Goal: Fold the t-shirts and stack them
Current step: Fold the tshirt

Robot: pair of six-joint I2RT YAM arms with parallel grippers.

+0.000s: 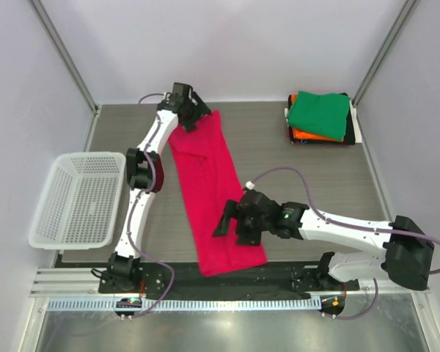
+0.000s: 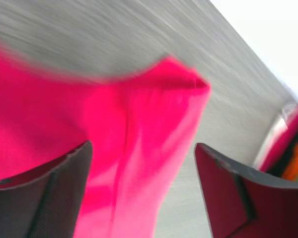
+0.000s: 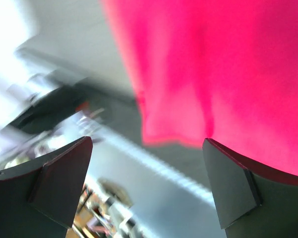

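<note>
The bright pink-red t-shirt (image 1: pixel 209 191) lies on the grey table as a long narrow strip, running from the far middle toward the near edge. My left gripper (image 1: pixel 195 119) hovers over its far end. In the left wrist view this gripper (image 2: pixel 144 191) is open, with the pink cloth (image 2: pixel 139 124) rumpled under the gap. My right gripper (image 1: pixel 226 218) hangs over the strip's near part. Seen from the right wrist, it (image 3: pixel 146 186) is open and empty, with the shirt's near hem (image 3: pixel 228 74) beyond it. A stack of folded t-shirts (image 1: pixel 319 116), green on top, sits at the back right.
A white mesh basket (image 1: pixel 81 198) stands on the table's left side. The arms' mounting rail (image 1: pixel 227 293) runs along the near edge. Walls and frame posts close in the far side. The stack's orange edge (image 2: pixel 297 166) shows at the right of the left wrist view.
</note>
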